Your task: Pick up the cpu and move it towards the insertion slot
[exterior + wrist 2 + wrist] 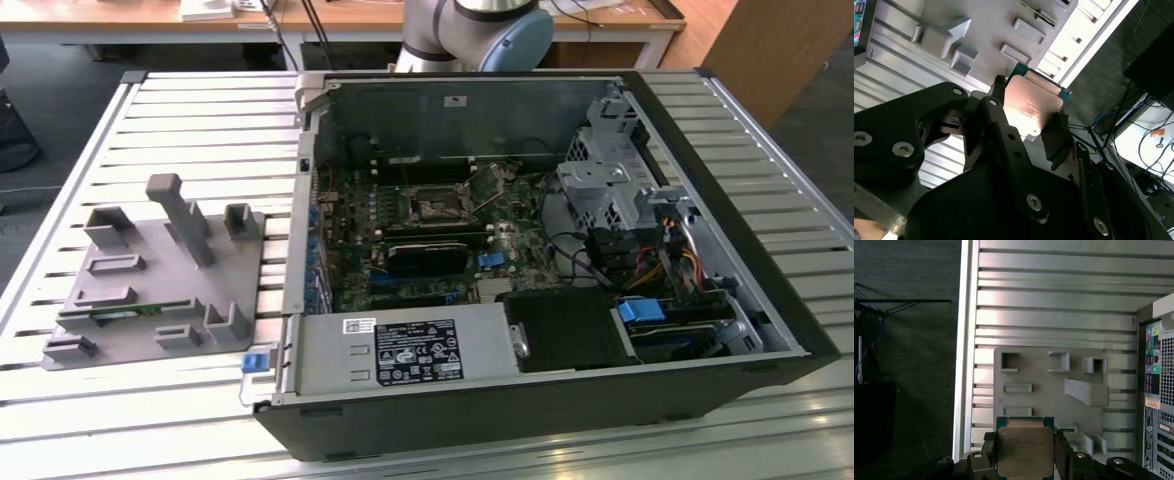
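Between the tool's [1030, 102] fingers [1056, 139], the cpu [1025, 450] sits clamped

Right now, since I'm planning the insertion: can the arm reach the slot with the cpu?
Probably yes: the end effector grips the cpu, the case lies open, and nothing seems to stand over the slot.

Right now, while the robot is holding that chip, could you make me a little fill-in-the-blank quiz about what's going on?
1. The cpu is clamped between the two black ____.
2. The insertion slot sits on the ____ circuit board inside the open computer case.
3. The grey holder lies to the exterior view's ____ of that case.

Missing words: jaws; green; left.
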Controlling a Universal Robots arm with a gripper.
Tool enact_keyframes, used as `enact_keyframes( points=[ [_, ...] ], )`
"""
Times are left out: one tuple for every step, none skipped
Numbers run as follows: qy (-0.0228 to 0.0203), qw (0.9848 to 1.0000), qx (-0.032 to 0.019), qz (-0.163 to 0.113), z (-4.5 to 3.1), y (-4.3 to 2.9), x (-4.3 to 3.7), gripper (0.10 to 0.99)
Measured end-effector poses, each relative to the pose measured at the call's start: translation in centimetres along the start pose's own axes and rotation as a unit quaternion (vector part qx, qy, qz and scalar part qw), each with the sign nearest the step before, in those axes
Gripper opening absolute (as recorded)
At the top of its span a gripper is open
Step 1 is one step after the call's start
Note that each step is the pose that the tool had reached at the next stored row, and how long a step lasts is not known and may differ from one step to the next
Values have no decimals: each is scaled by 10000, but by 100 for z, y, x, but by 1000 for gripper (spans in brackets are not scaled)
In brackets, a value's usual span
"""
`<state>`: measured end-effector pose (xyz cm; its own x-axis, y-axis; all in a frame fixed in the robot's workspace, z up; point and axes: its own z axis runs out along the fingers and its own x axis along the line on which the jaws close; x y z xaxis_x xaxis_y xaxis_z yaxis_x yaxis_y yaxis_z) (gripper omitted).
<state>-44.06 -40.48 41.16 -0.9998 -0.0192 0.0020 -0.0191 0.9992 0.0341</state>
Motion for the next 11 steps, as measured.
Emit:
enact_keyframes(
  points=[
    [0, 10000, 0, 0, 0, 0, -11, 541],
    [0, 10000, 0, 0, 0, 0, -23, 541],
    [0, 10000, 0, 0, 0, -1, -37, 541],
    [0, 10000, 0, 0, 0, -1, -52, 541],
    [0, 10000, 0, 0, 0, -2, -68, 541],
    [0, 10000, 0, 0, -1, -2, -88, 541],
    [0, 10000, 0, 0, -1, -2, -110, 541],
    [0, 10000, 0, 0, 0, -3, -138, 541],
    [0, 10000, 0, 0, 0, -3, -162, 541],
    [0, 10000, 0, 0, 0, -4, -182, 541],
    [0, 10000, 0, 0, 0, -4, -196, 541]
  ],
)
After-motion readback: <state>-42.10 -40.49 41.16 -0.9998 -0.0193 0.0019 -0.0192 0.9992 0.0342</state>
